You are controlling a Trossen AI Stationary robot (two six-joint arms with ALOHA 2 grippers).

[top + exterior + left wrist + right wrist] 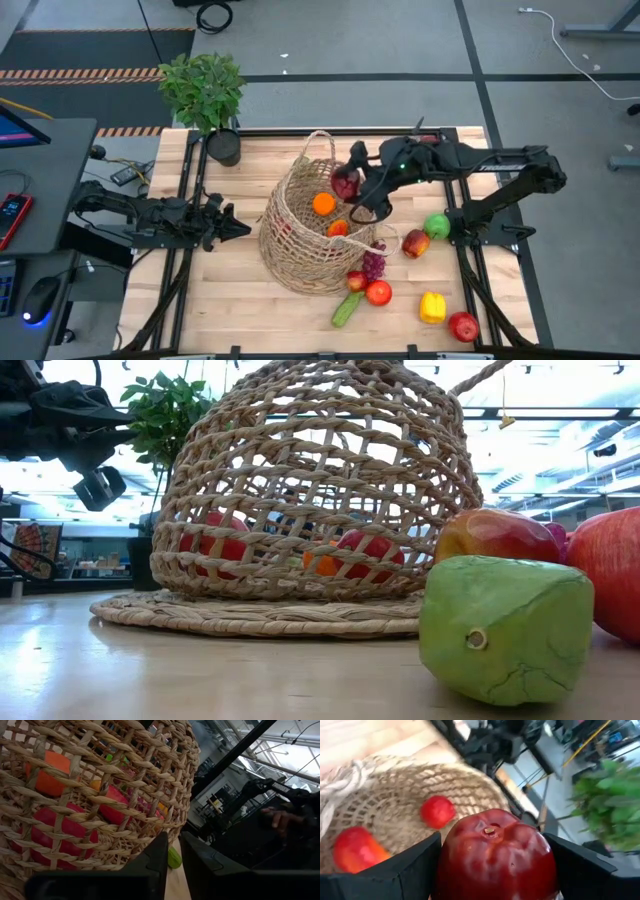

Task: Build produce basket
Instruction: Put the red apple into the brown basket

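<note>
- Wicker basket (300,240) sits mid-tabletop (230,300), tan open weave, rope loop handle up top in the high view.
- Right tool (346,184) is over the basket's open mouth – we see its two dark fingers (415,865) clamped on either side of a dark red apple (496,855), stem dimple facing the wrist camera.
- Inside the basket we count an orange (323,203) and a red-orange piece (338,228); low view shows red shapes and an orange one through the weave, exact kinds hard to tell.
- Left tool (238,228) waits just beside the basket's left wall, fingers (150,865) nearly together with a thin slit between, nothing in them.
- Outside the basket, on its right and front side: green apple (437,225), red-yellow apple (415,243), purple grapes (373,264), two red pieces (378,292) touching each other, green cucumber (347,308), yellow pepper (432,307), one more red apple (462,326) near the front edge.
- Potted plant (205,92) stands at the back-left corner, well apart from the basket – black pot on the tabletop.
</note>
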